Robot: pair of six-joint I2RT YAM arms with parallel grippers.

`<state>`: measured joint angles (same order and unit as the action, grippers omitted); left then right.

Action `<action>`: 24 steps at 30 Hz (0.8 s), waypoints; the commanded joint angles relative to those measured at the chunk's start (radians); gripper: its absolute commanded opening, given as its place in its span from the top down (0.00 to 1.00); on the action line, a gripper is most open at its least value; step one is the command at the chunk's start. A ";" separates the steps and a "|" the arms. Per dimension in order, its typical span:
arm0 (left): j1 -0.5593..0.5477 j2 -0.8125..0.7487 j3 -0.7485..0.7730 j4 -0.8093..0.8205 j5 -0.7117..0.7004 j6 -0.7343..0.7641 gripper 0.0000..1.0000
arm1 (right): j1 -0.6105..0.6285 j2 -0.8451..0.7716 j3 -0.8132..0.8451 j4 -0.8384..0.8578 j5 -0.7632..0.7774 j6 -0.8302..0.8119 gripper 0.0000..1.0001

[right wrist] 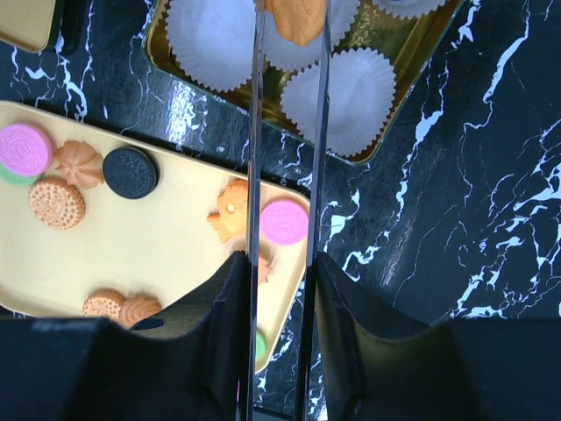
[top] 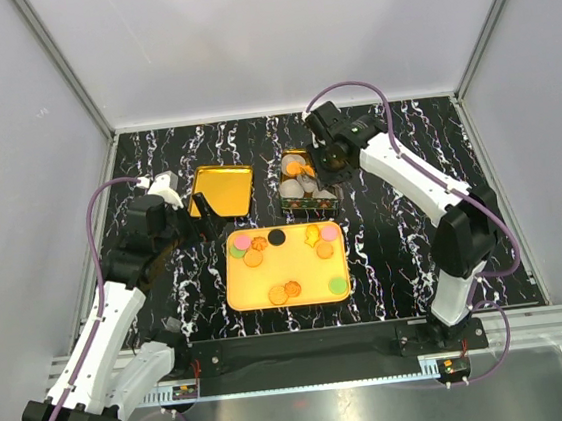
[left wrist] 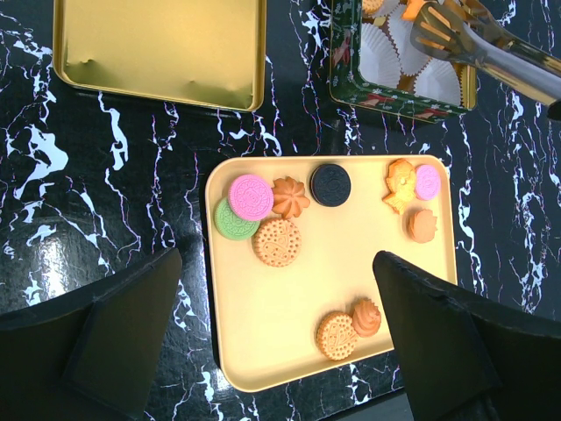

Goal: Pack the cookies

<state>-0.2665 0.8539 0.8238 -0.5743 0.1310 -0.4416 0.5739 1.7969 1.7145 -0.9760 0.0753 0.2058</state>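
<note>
The right gripper (right wrist: 282, 294) is closed narrow on metal tongs (left wrist: 491, 51), whose tips pinch one orange cookie (right wrist: 298, 17) over the white paper cups (right wrist: 337, 96) in the green-walled tin (left wrist: 394, 98). One other cookie lies in the tin, the rest on the yellow tray (left wrist: 272, 351) below the left gripper (left wrist: 276, 267), whose jaws stand wide and empty. Embossing on the black cookie (left wrist: 330, 185) and print on the tin wall are too small to read
</note>
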 commanded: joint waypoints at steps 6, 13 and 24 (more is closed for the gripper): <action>0.007 -0.007 -0.005 0.044 0.016 0.006 0.01 | -0.020 0.009 0.000 0.068 0.004 0.007 0.60; 0.007 -0.010 -0.006 0.042 0.012 0.006 0.01 | -0.022 0.013 -0.018 0.077 -0.014 0.004 0.57; 0.007 -0.007 -0.006 0.042 0.010 0.006 0.01 | -0.022 0.004 -0.001 0.063 -0.011 -0.002 0.51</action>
<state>-0.2653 0.8539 0.8238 -0.5743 0.1310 -0.4416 0.5571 1.8194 1.6936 -0.9360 0.0628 0.2062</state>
